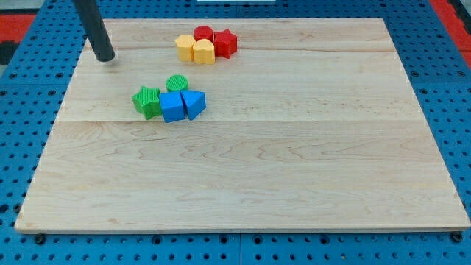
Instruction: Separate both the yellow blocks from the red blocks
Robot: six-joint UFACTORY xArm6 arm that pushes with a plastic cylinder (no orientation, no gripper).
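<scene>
Two yellow blocks sit at the view's top centre: a yellow block [185, 46] on the left and a yellow block [204, 51] beside it. They touch a red cylinder [203, 34] behind them and a red star-shaped block [225, 43] on their right. My tip [105, 57] rests on the board at the view's upper left, well to the left of this cluster and apart from every block.
A second cluster lies below: a green star block [147, 101], a green cylinder [176, 82], a blue block [173, 106] and a blue triangular block [194, 103]. The wooden board [257, 169] lies on a blue pegboard.
</scene>
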